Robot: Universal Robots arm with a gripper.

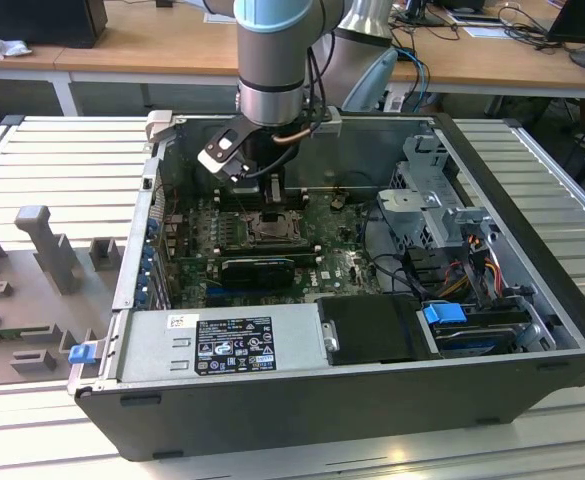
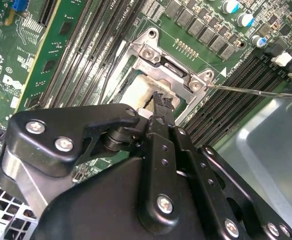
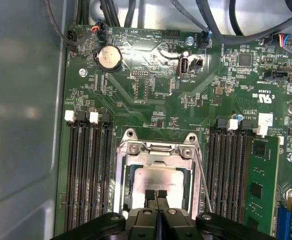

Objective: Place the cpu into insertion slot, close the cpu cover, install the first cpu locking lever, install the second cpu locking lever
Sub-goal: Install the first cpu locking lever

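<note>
The cpu (image 3: 158,179) lies in the insertion slot (image 3: 120,175) on the green motherboard, its pale silver top showing. The silvery cpu cover (image 3: 155,159) lies down around it like a frame. A thin wire locking lever (image 3: 201,175) runs along one side of the slot; in the second wrist view the lever (image 2: 250,90) sticks out as a long rod. My gripper (image 3: 156,194) is shut, fingertips together with nothing between them, right over the cpu's edge. The second wrist view has the gripper (image 2: 160,100) above the cpu (image 2: 136,92). In the exterior view the gripper (image 1: 264,192) hangs over the slot (image 1: 270,227).
Long black memory slots (image 3: 88,170) flank the socket on both sides, with a green memory card (image 3: 260,185) beside one set. Cables (image 3: 215,25) cross the board's far end. The grey case wall (image 3: 21,110), a drive cage (image 1: 422,200) and the power supply (image 1: 222,345) hem the board in.
</note>
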